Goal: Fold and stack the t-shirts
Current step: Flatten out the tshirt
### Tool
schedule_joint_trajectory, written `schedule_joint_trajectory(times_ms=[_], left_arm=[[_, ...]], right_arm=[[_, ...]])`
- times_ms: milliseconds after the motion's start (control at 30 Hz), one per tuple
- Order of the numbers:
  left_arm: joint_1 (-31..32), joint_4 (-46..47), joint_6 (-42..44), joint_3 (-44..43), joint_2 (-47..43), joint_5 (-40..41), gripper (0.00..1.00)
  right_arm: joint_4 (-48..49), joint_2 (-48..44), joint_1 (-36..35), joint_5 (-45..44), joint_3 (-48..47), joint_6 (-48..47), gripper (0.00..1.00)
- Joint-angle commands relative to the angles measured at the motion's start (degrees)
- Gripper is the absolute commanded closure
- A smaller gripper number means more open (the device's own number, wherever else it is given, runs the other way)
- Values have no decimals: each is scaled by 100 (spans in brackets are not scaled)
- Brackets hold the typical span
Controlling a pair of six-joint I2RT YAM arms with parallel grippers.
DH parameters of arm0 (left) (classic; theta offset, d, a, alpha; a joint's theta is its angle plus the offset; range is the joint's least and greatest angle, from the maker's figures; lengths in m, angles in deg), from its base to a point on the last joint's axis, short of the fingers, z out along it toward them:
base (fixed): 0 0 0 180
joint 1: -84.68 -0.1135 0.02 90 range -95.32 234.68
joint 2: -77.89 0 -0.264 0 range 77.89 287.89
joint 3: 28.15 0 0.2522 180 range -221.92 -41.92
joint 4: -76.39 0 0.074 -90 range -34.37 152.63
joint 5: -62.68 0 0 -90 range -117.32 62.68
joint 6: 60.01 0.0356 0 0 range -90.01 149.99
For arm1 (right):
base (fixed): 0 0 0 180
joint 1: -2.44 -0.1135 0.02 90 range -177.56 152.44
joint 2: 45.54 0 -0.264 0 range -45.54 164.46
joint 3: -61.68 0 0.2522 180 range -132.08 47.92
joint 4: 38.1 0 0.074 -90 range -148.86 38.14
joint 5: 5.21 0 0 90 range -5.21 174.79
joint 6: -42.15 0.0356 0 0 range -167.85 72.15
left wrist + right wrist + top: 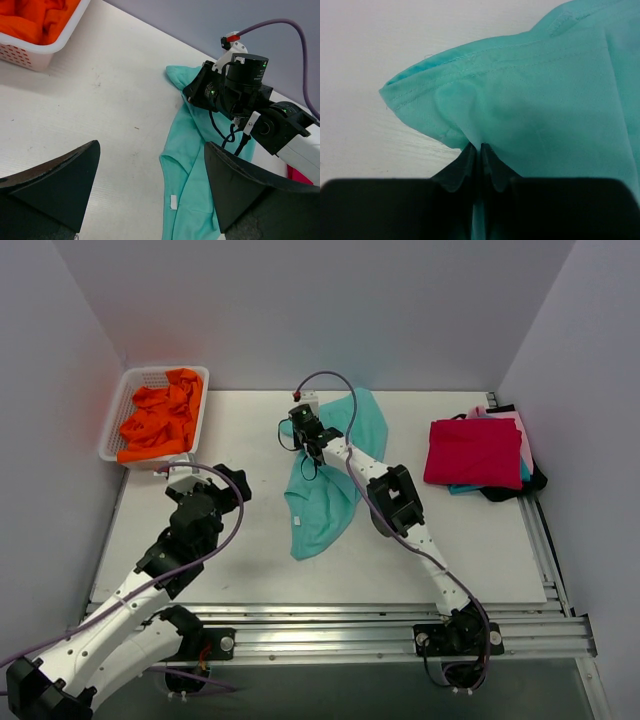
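The teal t-shirt [325, 505] lies bunched lengthwise at the middle of the table [480, 550], running from 12 toward 6 o'clock. The right gripper [480, 150] is clamped on a pinch of its cloth near a hemmed edge at the 12 o'clock end. The left gripper [150, 155] hangs wide and empty toward 9 o'clock. I judge this the spreading step before any fold: next, the left claw likely needs a second corner to pull the shirt flat. Count: one teal shirt out, one basket [108, 430] at 10 o'clock holding orange shirts [160, 415] (how many I cannot tell), one folded stack [475, 452] at 3 o'clock showing four colours
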Motion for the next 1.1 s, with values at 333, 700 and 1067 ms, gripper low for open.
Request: schedule_joint_trajectory(times_ms=[333, 700, 1067], left_arm=[[-26, 654, 29, 151, 441, 109, 6], [-17, 576, 3, -33, 635, -76, 6], [-17, 848, 20, 29, 1021, -374, 6]], right_arm=[[-39, -278, -73, 44, -406, 27, 100], [-171, -4636, -90, -3132, 2386, -201, 100], [-2630, -6362, 938, -4931, 6069, 2767, 82]])
